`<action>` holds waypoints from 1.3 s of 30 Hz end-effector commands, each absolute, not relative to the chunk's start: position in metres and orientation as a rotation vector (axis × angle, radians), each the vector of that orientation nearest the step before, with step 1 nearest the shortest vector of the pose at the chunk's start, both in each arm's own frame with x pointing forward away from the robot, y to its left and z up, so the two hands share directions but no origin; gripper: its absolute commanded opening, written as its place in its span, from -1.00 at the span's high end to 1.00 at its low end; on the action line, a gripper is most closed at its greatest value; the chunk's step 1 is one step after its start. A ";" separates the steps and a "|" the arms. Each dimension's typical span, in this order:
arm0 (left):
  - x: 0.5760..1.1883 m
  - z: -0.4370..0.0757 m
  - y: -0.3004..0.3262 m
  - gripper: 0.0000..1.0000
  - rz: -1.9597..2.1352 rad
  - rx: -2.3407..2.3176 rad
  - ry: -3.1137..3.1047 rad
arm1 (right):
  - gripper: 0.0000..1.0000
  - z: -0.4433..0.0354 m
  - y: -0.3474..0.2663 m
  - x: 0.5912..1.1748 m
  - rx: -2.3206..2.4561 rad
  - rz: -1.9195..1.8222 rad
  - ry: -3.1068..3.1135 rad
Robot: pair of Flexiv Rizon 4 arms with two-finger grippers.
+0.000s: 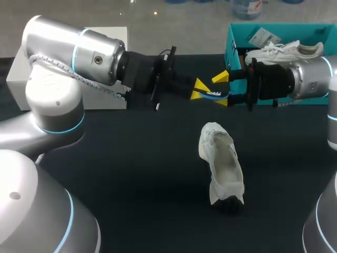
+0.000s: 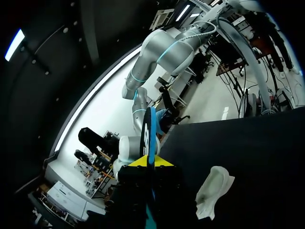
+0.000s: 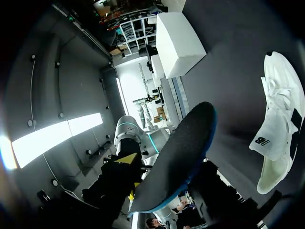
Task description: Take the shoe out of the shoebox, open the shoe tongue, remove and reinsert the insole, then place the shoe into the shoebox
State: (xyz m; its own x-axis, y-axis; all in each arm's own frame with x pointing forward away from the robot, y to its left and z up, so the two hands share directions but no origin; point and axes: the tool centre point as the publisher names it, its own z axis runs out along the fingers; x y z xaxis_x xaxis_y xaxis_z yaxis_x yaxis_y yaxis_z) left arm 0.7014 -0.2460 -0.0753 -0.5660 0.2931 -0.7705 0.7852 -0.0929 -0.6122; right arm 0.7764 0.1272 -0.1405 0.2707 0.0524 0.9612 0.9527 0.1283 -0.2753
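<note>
At upper centre, the insole [image 1: 214,95], likely light and floppy, is pinched at one end by the left tool [image 1: 198,90]; whether the right tool [image 1: 220,89] grips it cannot be told.

Left arm [image 1: 100,55] enters from left, stretched level toward right; left hand [image 1: 199,90] pinches blue insole [image 1: 213,95] at its edge. Right arm [image 1: 310,76] enters from right, level; right hand [image 1: 222,89] tip-to-tip with it, fingers spread.

Open worktop [image 1: 131,179] lies all round the shoe [image 1: 221,163], widest on the left side. Behind it my two arms and the insole [image 1: 213,95] bar the middle. A white box [image 1: 110,32] blocks back left, the shoebox [image 1: 234,47] back right.
</note>
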 end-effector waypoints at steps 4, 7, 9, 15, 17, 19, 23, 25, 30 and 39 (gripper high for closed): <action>0.707 -0.077 -0.234 1.00 -1.678 1.170 1.806 | 1.00 -0.140 0.128 0.776 -1.258 -0.889 -1.090; 0.707 -0.079 -0.232 1.00 -1.675 1.168 1.812 | 1.00 -0.140 0.128 0.776 -1.258 -0.889 -1.090; 0.706 -0.080 -0.231 1.00 -1.677 1.162 1.815 | 1.00 -0.140 0.128 0.776 -1.258 -0.889 -1.090; 0.703 -0.084 -0.231 1.00 -1.705 1.162 1.833 | 1.00 -0.140 0.128 0.776 -1.258 -0.889 -1.090; 0.702 -0.083 -0.227 -0.90 -1.743 1.133 1.843 | 1.00 -0.140 0.128 0.776 -1.258 -0.889 -1.090; 0.705 -0.080 -0.219 -1.00 -1.757 1.138 1.864 | 1.00 -0.140 0.128 0.776 -1.258 -0.889 -1.090; 0.721 -0.068 -0.194 -1.00 -1.775 1.151 1.896 | 1.00 -0.140 0.128 0.776 -1.258 -0.889 -1.090; 0.732 -0.059 -0.181 -1.00 -1.795 1.170 1.910 | 1.00 -0.140 0.128 0.776 -1.258 -0.889 -1.090; 0.756 -0.047 -0.152 -1.00 -1.749 1.319 2.039 | 1.00 -0.140 0.128 0.776 -1.258 -0.889 -1.090; 0.762 -0.039 -0.143 -1.00 -1.555 1.746 2.239 | 1.00 -0.140 0.128 0.776 -1.258 -0.889 -1.090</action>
